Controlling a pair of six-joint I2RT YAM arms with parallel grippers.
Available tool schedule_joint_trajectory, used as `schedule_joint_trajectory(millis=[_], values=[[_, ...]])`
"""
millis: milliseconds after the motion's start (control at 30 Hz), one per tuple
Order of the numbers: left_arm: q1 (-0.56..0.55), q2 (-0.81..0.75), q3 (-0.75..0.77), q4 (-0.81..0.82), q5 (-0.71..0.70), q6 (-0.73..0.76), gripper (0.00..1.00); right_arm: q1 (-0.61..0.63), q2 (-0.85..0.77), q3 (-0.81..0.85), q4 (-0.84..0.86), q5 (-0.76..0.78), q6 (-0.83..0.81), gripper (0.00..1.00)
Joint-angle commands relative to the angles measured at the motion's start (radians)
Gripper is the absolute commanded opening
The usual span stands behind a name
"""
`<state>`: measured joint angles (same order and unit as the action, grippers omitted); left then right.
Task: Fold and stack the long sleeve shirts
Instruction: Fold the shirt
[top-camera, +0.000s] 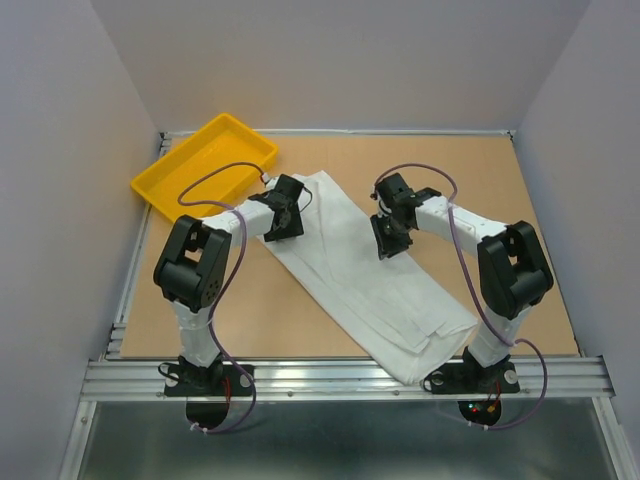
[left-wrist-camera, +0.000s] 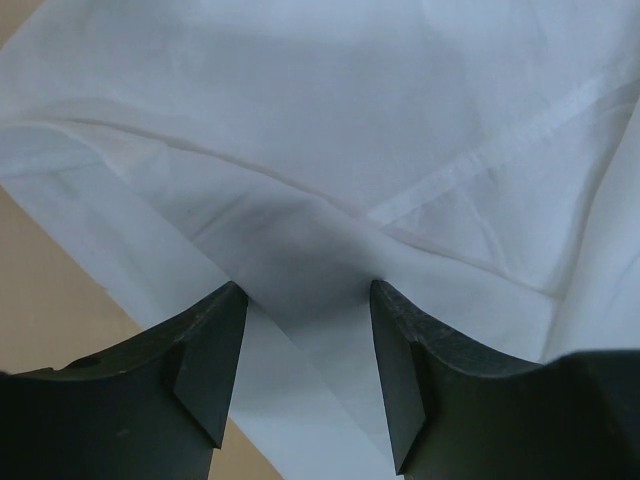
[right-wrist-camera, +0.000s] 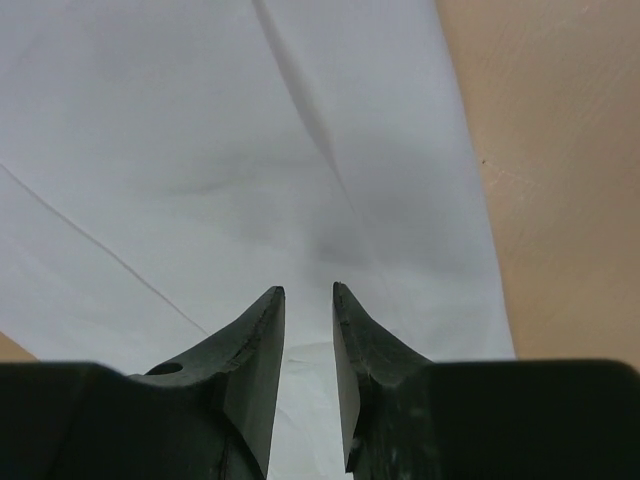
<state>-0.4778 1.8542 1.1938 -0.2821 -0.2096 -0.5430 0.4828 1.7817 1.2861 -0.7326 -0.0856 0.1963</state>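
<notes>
Here we are over the table, and the shirt lies flat, folded into one long white band running on the slant from just beside the tray at the far left corner down to the near edge, where its end sits close to the right arm's base. The tray is yellow and sits apart from the cloth, just clear of its far end. The left gripper is down at the far left edge of the band, close to the tray's near corner. In its wrist view the two dark fingers stand well apart, a soft shadowed rise of cloth filling the gap between the tips, folded layers and a stitched seam spreading beyond, and a strip of bare board showing at the left. That's wide jaws with fabric between them, not clamped on it as far as can be seen. Across the band, the right gripper is down at its right edge, roughly level with its partner. Its wrist view shows fingers drawn in to a narrow slot, white cloth visible through the gap, a long crease running away from the tips, and brown board along the right side. Narrow, then, with nothing visibly pinched.
</notes>
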Motion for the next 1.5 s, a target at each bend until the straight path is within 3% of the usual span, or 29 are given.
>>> schedule_joint_trajectory(millis=[0, 233, 533, 700, 867, 1033, 1200, 1300, 1400, 1467], values=[[-0.002, 0.052, 0.053, 0.011, 0.002, 0.008, 0.63, -0.003, 0.004, -0.094, 0.041, 0.009, 0.032, 0.32], [-0.002, 0.192, 0.197, 0.027, 0.013, 0.081, 0.63, -0.001, -0.039, -0.204, 0.067, -0.051, 0.142, 0.28], [-0.002, 0.413, 0.562, 0.081, 0.107, 0.218, 0.70, 0.037, -0.074, -0.245, 0.168, -0.250, 0.236, 0.27], [-0.002, 0.432, 0.701, 0.159, 0.162, 0.296, 0.80, 0.036, -0.104, -0.156, 0.165, -0.152, 0.215, 0.30], [-0.002, 0.311, 0.664, 0.215, 0.145, 0.322, 0.89, -0.030, -0.123, 0.013, 0.162, -0.102, 0.201, 0.35], [-0.001, 0.087, 0.460, 0.201, 0.093, 0.258, 0.89, -0.182, -0.085, 0.159, 0.165, -0.083, 0.167, 0.40], [-0.001, -0.056, 0.238, 0.159, 0.072, 0.163, 0.82, -0.231, 0.013, 0.295, 0.199, -0.052, 0.134, 0.38], [0.001, -0.066, 0.166, 0.175, 0.062, 0.152, 0.79, -0.236, 0.068, 0.327, 0.306, -0.054, 0.141, 0.33], [-0.001, -0.026, 0.168, 0.184, 0.050, 0.170, 0.78, -0.236, 0.137, 0.347, 0.396, -0.071, 0.140, 0.30], [-0.001, 0.000, 0.174, 0.205, 0.018, 0.184, 0.71, -0.236, 0.180, 0.364, 0.424, -0.071, 0.132, 0.27]])
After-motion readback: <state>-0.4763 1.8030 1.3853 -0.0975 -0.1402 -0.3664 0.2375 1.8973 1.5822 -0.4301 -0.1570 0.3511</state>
